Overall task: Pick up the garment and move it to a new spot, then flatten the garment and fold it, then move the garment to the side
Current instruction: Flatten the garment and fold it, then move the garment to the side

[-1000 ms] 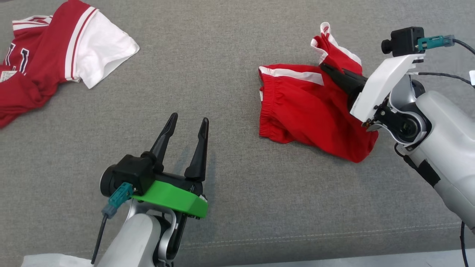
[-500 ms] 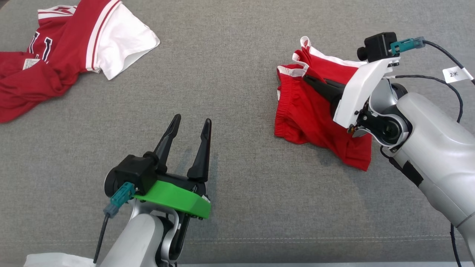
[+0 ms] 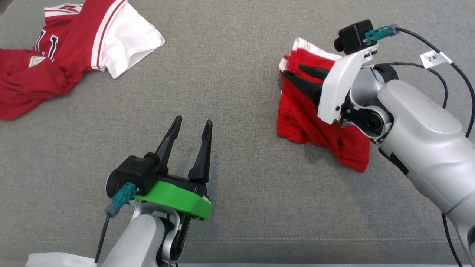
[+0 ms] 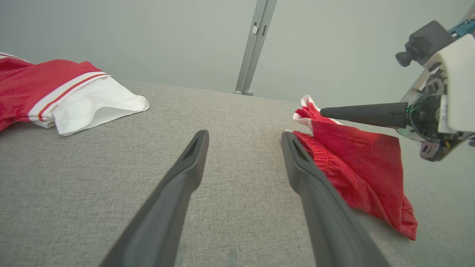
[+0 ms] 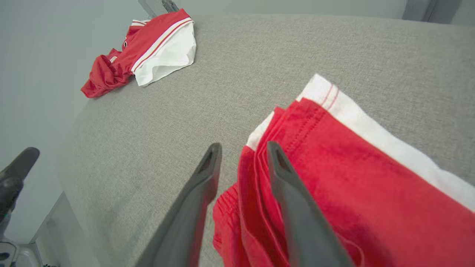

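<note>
The right gripper (image 3: 293,70) stood with its two fingers parted, low over the upper end of the red shorts (image 3: 304,115); in the right wrist view one finger (image 5: 297,207) lay over the cloth and the other (image 5: 193,207) stood off it above bare surface, a raised fold of the shorts rising between them unpinched. The shorts lay bunched on the right of the grey fabric surface (image 3: 230,167); red, with a gathered elastic waistband along the left edge and white striped trim at the far end; the cloth was creased and doubled over itself, one corner trailing toward the near right. The left gripper (image 3: 193,120) hung open and empty, well apart from the shorts. A red and white jersey (image 3: 74,44) lay crumpled at the far left, cut off by the frame. The right forearm (image 3: 419,141) hid the shorts' right side; how many layers were folded there could not be told.
</note>
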Tool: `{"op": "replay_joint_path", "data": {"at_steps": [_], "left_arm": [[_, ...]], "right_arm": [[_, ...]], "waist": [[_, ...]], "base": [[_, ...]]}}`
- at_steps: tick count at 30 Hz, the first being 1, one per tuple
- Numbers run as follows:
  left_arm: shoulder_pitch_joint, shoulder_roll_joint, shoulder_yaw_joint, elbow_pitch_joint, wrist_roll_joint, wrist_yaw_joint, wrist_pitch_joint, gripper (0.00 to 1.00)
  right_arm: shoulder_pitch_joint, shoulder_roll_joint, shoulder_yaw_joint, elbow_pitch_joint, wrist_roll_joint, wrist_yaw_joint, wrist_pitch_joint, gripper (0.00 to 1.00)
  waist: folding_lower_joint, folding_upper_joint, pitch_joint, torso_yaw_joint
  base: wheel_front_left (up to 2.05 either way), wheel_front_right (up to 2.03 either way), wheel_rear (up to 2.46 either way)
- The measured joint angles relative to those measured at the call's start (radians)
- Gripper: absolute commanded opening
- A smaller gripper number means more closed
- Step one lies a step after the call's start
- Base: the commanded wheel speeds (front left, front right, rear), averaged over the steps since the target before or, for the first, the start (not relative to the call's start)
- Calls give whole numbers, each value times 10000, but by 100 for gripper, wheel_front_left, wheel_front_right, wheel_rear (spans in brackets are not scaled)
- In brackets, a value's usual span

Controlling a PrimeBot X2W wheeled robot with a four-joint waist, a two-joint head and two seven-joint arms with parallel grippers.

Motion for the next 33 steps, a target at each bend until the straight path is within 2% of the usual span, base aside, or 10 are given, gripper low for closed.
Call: {"op": "replay_joint_path", "data": {"at_steps": [6,11,14,19,21,25,33], "left_arm": [[1,-6,121,142,-2,2,-2,100],[3,-8,163,138,-2,2,-2,100],[4,-10,155,138,-2,2,-4,100],[7,-15,132,134,-2,2,-6,100],[14,-15,157,119,0,4,-31,100],[16,-15,184,88,13,12,-31,100],[17,-15,100,42,82,13,-31,100]], "right_arm": [[-392,253,311,-297,-380,10,-144,100],[-576,374,155,-635,-380,19,-533,100],[-700,63,-134,-656,-380,19,-763,100],[-506,-947,-541,-198,-336,-17,-961,100],[-154,-1154,-633,10,-173,-82,-959,100],[858,-1202,-796,426,397,-96,-966,100],[1636,-1187,-1166,882,1231,-94,-1051,100]], "waist": [[0,0,-106,-75],[0,0,-224,-282],[0,0,-285,-411],[0,0,-343,-529],[0,0,-338,-565],[0,0,-266,-695],[0,0,-84,-770]], "base": [[0,0,0],[0,0,0],[0,0,0],[0,0,0],[0,0,0],[0,0,0],[0,0,0]]}}
